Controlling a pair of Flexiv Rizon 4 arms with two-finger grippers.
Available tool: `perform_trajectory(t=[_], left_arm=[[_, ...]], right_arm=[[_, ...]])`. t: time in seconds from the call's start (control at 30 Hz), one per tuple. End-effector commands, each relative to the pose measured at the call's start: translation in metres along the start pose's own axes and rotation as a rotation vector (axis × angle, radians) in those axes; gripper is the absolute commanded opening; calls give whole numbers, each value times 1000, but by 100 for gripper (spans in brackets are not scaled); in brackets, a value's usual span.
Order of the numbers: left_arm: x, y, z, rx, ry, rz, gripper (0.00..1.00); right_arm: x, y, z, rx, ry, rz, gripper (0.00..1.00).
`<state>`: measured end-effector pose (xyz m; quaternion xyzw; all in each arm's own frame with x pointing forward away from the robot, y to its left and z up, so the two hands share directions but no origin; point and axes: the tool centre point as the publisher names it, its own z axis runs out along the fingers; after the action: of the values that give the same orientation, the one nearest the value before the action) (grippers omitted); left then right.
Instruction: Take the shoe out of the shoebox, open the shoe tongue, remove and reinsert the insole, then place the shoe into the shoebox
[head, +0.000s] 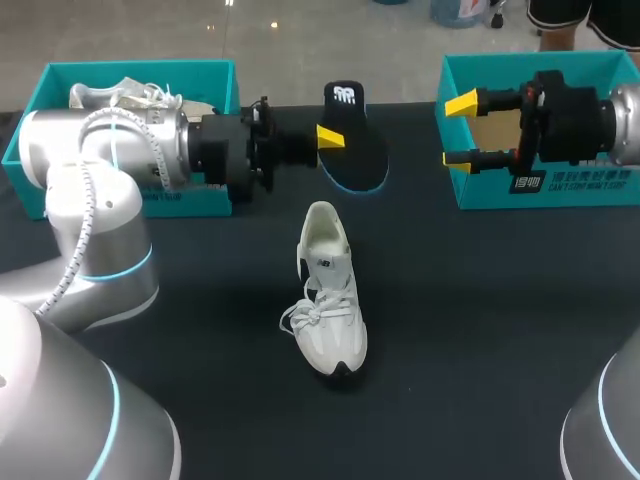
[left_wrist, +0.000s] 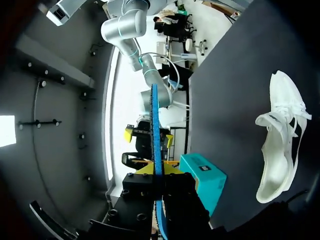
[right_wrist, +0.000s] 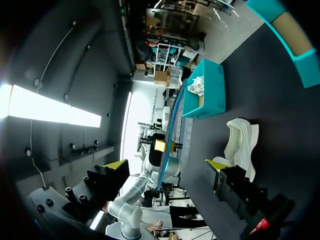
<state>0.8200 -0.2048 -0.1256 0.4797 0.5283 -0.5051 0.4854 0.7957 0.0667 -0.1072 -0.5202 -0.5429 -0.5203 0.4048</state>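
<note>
Left tool (head: 330, 138) clamps the insole (head: 355, 140) aloft, seemingly ready for reinsertion; shoe (head: 330, 290) lies on the worktop (head: 480, 350); right tool (head: 460, 130) gapes wide at the right shoebox (head: 540, 190); left wrist view: insole edge-on in the grip; right wrist view: fingers spread, empty.

The rounded silver-grey left arm (head: 95, 165) wears cyan joint rings and a white braided cable (head: 87, 215). Its black left end effector (head: 335, 140) has wedge-shaped yellow tips, as does the right end effector (head: 458, 132).
</note>
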Motion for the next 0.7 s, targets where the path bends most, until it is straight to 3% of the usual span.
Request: perform_trajectory(t=[0.03, 0.2, 0.43, 0.47, 0.53, 0.57, 0.7], left_arm=[[-3, -12, 1, 7, 40, -363, 0], [-10, -19, -4, 81, -21, -662, 0], [-17, -18, -7, 68, -151, -1092, 0], [-18, -17, -6, 30, -149, -1194, 0], [-20, -15, -3, 41, -180, -1326, 0], [-21, -14, -3, 54, -140, -1381, 0], [-21, -14, -3, 54, -140, -1381, 0]], right_arm=[[0, 0, 1, 0, -1, 1, 100], [0, 0, 1, 0, -1, 1, 100], [0, 0, 1, 0, -1, 1, 100], [0, 0, 1, 0, -1, 1, 100], [0, 0, 1, 0, -1, 1, 100], [0, 0, 1, 0, -1, 1, 100], [0, 0, 1, 0, -1, 1, 100]])
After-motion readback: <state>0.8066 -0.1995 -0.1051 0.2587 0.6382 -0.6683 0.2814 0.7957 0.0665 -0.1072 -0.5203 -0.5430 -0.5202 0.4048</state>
